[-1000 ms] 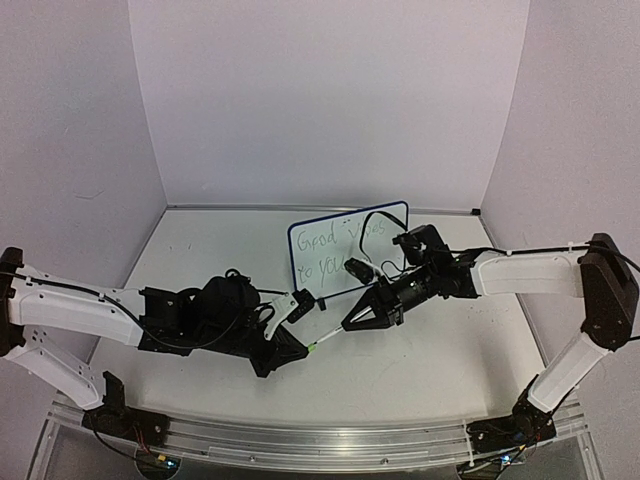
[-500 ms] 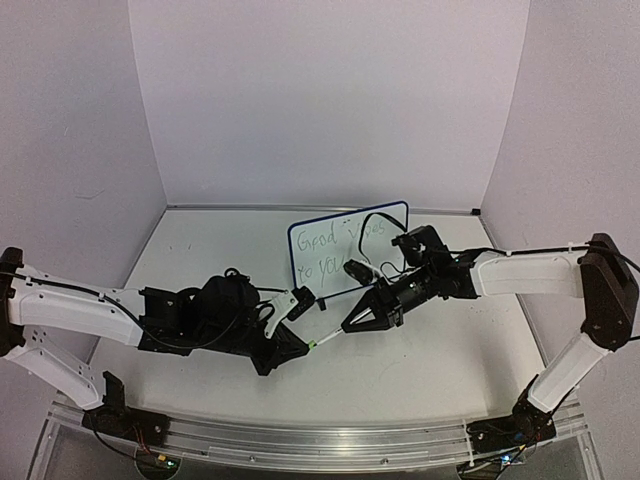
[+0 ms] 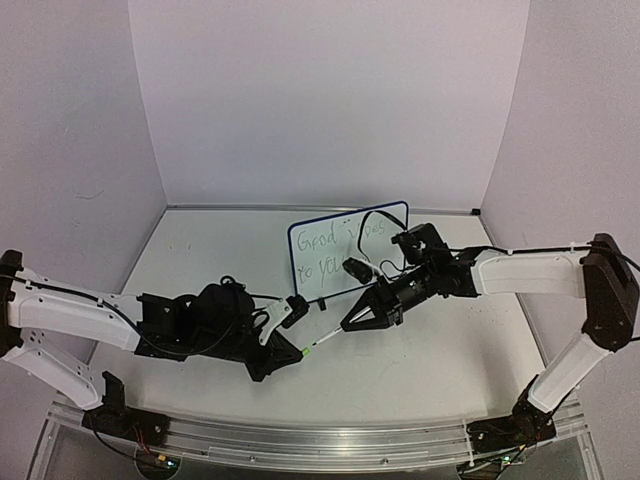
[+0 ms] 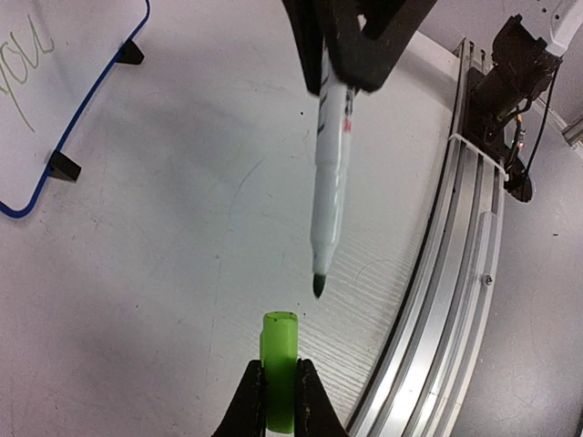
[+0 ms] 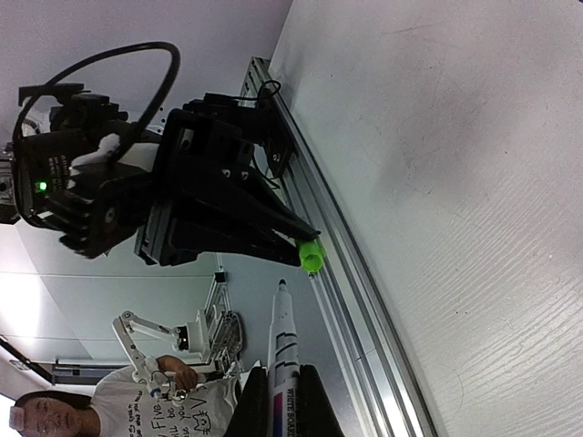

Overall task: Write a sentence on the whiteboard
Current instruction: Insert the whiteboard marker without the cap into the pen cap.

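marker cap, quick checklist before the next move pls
1. cap gripped by left end effector: ok
2. marker gripped by right end effector: ok
3. cap's open end faces the marker tip: ok
4. tip lined up with the cap: not ok, offset sideways in the left wrist view, gap between them
5. sentence on the whiteboard finished: cannot tell, right arm hides part

A: Top view: even, soft light, lilac cast on walls. Faint shadows on the counter, no glare.
B: Distortion?
A: Wide-angle. Rail bows along the bottom edge; curves harder in left wrist.
B: Focus?
A: Marker and cap sharp, no motion blur. Right wrist: left tool underexposed, black detail lost; counter bright, grain still visible.
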Robot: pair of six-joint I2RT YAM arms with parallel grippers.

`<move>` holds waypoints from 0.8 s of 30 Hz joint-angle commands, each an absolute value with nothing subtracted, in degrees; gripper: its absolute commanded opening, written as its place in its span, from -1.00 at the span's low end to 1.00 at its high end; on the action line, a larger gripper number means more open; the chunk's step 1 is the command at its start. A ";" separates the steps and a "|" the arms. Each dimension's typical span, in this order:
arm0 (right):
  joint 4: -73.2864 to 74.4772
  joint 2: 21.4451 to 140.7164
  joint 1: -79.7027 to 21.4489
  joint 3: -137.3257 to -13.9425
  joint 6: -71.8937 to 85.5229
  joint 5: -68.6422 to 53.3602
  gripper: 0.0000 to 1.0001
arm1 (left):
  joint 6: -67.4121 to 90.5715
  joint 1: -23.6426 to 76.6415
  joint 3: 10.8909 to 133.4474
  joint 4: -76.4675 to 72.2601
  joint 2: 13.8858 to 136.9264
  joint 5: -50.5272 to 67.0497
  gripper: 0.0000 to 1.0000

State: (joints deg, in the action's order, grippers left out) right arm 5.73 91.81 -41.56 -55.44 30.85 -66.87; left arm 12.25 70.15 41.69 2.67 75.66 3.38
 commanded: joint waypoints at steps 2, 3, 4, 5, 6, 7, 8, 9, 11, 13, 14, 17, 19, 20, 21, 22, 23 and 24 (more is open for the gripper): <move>6.16 87.53 -41.28 -57.41 29.99 -66.37 -1.00 | 13.02 70.28 40.01 2.60 71.37 3.27 -1.00; 6.33 87.57 -41.26 -57.37 30.03 -66.10 -1.00 | 12.86 70.26 39.99 2.50 70.95 3.42 -1.00; 6.51 87.71 -41.22 -57.39 29.98 -66.08 -1.00 | 12.78 70.26 39.98 2.29 70.64 3.65 -1.00; 6.62 88.02 -41.22 -57.44 29.98 -66.15 -1.00 | 12.69 70.25 40.05 1.93 70.52 3.98 -1.00; 6.72 88.34 -41.23 -57.48 29.98 -66.23 -1.00 | 12.61 70.24 40.15 1.55 70.43 4.32 -1.00; 6.83 88.71 -41.29 -57.45 29.95 -66.30 -1.00 | 12.54 70.27 40.40 1.13 70.54 4.79 -1.00; 6.90 88.91 -41.35 -57.45 29.89 -66.35 -1.00 | 12.44 70.23 40.68 0.91 70.65 5.23 -1.00; 6.93 89.10 -41.34 -57.47 29.82 -66.46 -1.00 | 12.37 70.23 41.10 0.71 70.85 5.72 -1.00; 6.94 89.39 -41.45 -57.66 29.70 -66.59 -1.00 | 12.31 70.24 41.77 0.37 71.23 6.30 -1.00; 6.94 89.47 -41.45 -57.81 29.63 -66.61 -1.00 | 12.23 70.25 42.11 0.26 71.36 6.70 -1.00; 6.94 89.48 -41.44 -57.84 29.58 -66.61 -1.00 | 12.15 70.25 42.24 0.22 71.42 6.79 -1.00; 6.94 89.65 -41.40 -57.87 29.62 -66.62 -1.00 | 12.04 70.26 42.56 0.26 71.71 7.02 -1.00; 6.94 89.81 -41.40 -57.77 29.58 -66.65 -1.00 | 12.04 70.30 42.73 0.24 71.86 7.15 -1.00; 6.94 89.89 -41.40 -57.74 29.54 -66.68 -1.00 | 12.04 70.29 42.85 0.26 71.94 7.19 -1.00; 6.91 89.95 -41.44 -57.68 29.53 -66.64 -1.00 | 12.01 70.27 42.95 0.23 72.02 7.20 -1.00; 6.89 90.02 -41.48 -57.63 29.53 -66.59 -1.00 | 11.97 70.24 43.08 0.24 72.11 7.21 -1.00; 6.87 90.07 -41.49 -57.64 29.53 -66.65 -1.00 | 11.96 70.23 43.23 0.26 72.23 7.15 -1.00; 6.86 90.14 -41.52 -57.69 29.50 -66.73 -1.00 | 11.95 70.22 43.34 0.25 72.38 7.12 -1.00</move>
State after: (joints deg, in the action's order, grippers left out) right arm 7.35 89.42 -41.45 -55.64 30.57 -66.61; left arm 12.34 70.15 40.16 2.42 72.04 6.45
